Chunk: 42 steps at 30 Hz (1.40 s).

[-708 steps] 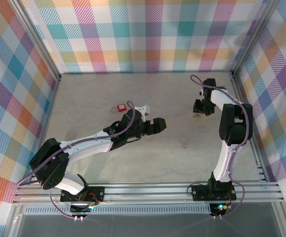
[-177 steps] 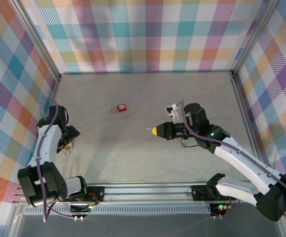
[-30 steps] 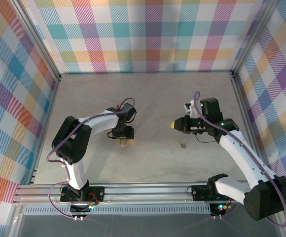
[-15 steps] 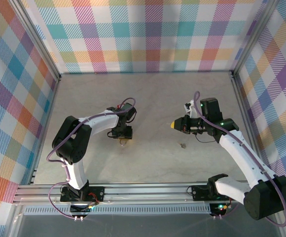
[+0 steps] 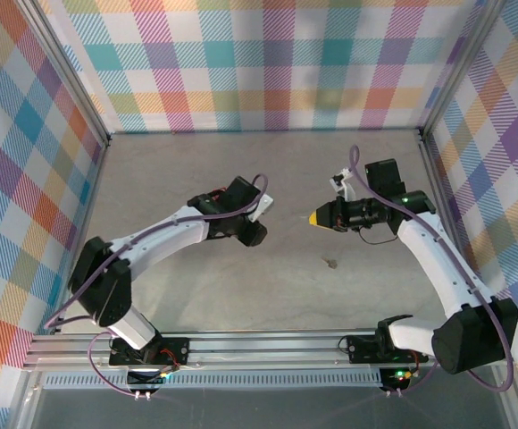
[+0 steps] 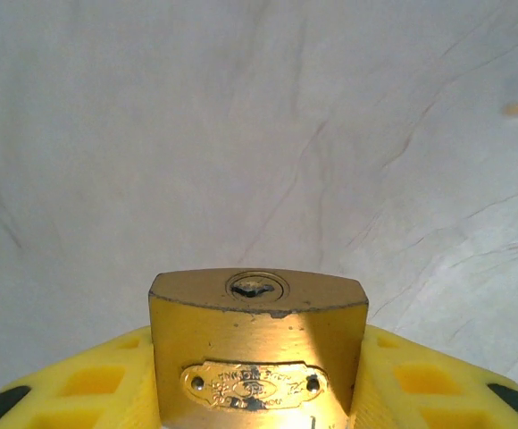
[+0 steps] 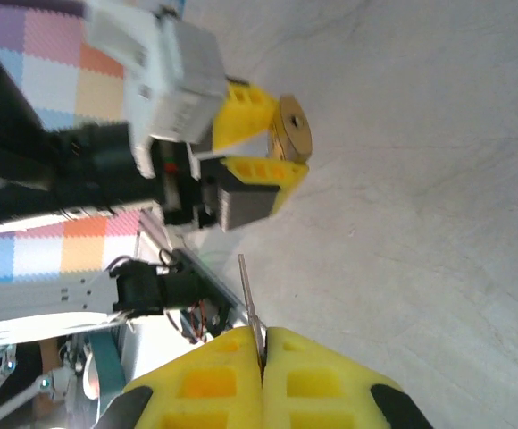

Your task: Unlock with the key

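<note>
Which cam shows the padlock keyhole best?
Left wrist: the keyhole faces the lens, sharp, on the padlock gripped by the left claw. Right wrist gives it small and oblique. Top external: too small to tell.

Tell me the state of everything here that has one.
left gripper: shut on padlock
right gripper: shut on key
padlock: keyhole empty, shackle hidden
key: blade sticking out, not inserted
</note>
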Available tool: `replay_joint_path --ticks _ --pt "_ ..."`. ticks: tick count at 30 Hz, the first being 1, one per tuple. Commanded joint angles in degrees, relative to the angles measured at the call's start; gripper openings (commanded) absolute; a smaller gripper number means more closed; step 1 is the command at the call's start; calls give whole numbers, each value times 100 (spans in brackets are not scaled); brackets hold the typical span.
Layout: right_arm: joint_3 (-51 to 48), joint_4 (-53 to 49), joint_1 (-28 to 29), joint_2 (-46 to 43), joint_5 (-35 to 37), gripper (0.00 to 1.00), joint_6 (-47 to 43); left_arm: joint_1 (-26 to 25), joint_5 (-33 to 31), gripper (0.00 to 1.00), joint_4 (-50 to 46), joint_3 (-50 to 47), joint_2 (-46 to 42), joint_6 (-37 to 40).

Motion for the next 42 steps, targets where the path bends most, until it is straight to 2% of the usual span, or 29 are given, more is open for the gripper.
replay_joint_path --ticks 1,5,9,15,18,23,26,32,42 --pt "261 -919 -13 -47 -427 0 -634 -83 201 14 -142 484 -232 1215" --pt "297 -1078 -13 -159 -445 0 -666 -383 -177 11 -543 854 -238 1722" --pt "387 -1257 -5 -305 -366 0 -742 -615 -393 9 -545 830 -517 2035" --pt "544 -1407 4 -373 -370 0 -808 -1062 -173 6 -314 381 -1295 3145" --pt "558 -1342 133 -390 -521 0 -811 -1154 19 6 -333 313 -1560 3410" --pt "642 -1239 752 -360 -761 0 -840 -1278 242 4 -537 417 -1690 3562" --pt "765 -1335 1100 -298 -662 0 -926 -1372 300 3 -686 502 -1676 3729" --pt "664 -1026 1136 -329 -911 0 -687 -1414 212 2 -631 486 -1744 3730" --pt "497 -718 1261 -167 -925 0 -546 -1449 250 1 -510 460 -1805 3551"
